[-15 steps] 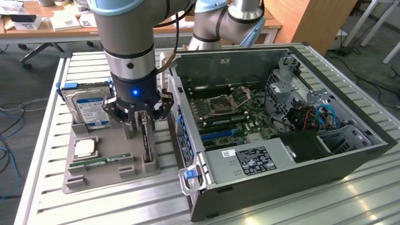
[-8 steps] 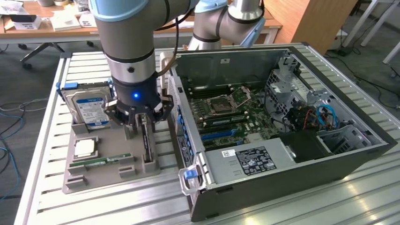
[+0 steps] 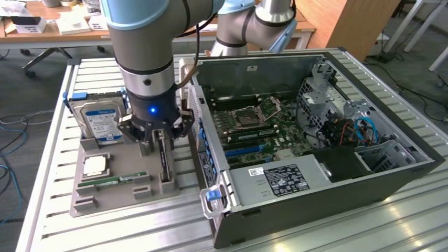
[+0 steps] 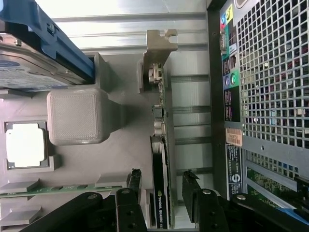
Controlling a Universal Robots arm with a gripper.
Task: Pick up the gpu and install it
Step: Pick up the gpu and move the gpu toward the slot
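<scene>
— Closest to the lens: black fingertips (image 4: pixel 135 176) of the gripper (image 4: pixel 161 175). Holding anything?
— Nothing in the jaws. Spread wide, one to each side of the gpu (image 4: pixel 161 145), apart from both faces.
— Where, exactly?
— Standing on edge in a slot of the grey parts tray (image 3: pixel 119 198), on the slatted worktop (image 3: pixel 105 231), at the exterior view's left of the open PC case (image 3: pixel 392 173). Silvery bracket (image 4: pixel 160 46) at the far end, level with the hard drive (image 3: pixel 100 122).
— Which step, then?
— Looks like the pick-up: lined up for the grasp, not closed. No sign of any install work, judging by the card's place in its slot.
— Calls for what?
— Probably a square squeeze on both flat faces, then a straight lift out of the slot, without tilting.
— Anything else around?
— Hard drive in a blue carrier at the tray's far end; processor (image 3: pixel 96 165) and green memory stick (image 3: pixel 112 180) nearer, all on the exterior view's left of the card. Grey block (image 4: pixel 77 116) of the tray just beside.
— In the way?
— Perforated rear panel (image 4: pixel 270 96) of the case, close on the other side; little room there, by the look of it.
</scene>
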